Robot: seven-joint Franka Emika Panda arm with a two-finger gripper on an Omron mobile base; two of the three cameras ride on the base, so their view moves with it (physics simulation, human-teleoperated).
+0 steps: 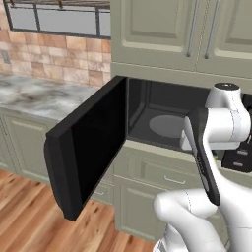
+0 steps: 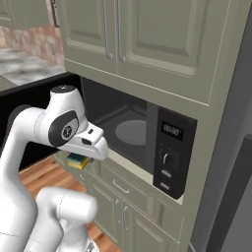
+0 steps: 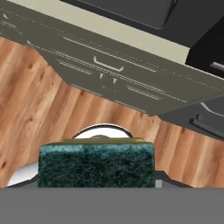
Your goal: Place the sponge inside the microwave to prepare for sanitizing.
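Below the microwave (image 2: 133, 133) opening, just in front of the lower cabinet drawers (image 3: 109, 70), the claw (image 3: 96, 183) is pinching the sponge (image 3: 96, 165). From the hand camera the dark green scouring layer faces the lens, with a thin yellow edge visible along its top. From the right base camera the sponge (image 2: 77, 160) shows as a yellow and green block under the white hand, lower than the oven cavity and to the left of it.

The microwave door (image 1: 88, 147) stands swung out wide to the left. The grey cavity and its round turntable (image 1: 167, 125) are exposed and look unobstructed. The control panel (image 2: 170, 152) sits at the right of the opening.

Handling notes, as judgement:
1. The sponge is probably very light and soft; it will compress under the grip, not slip.
2. The scouring face is rough and should give good friction; the foam body is springy and may expand on release.
3. The best hold is across the 2 long sides, near mid-length, which appears to be the present grip.
4. It is not fragile; a short drop onto the turntable should do no harm.
5. The sponge must rise above the cavity sill before moving inward.
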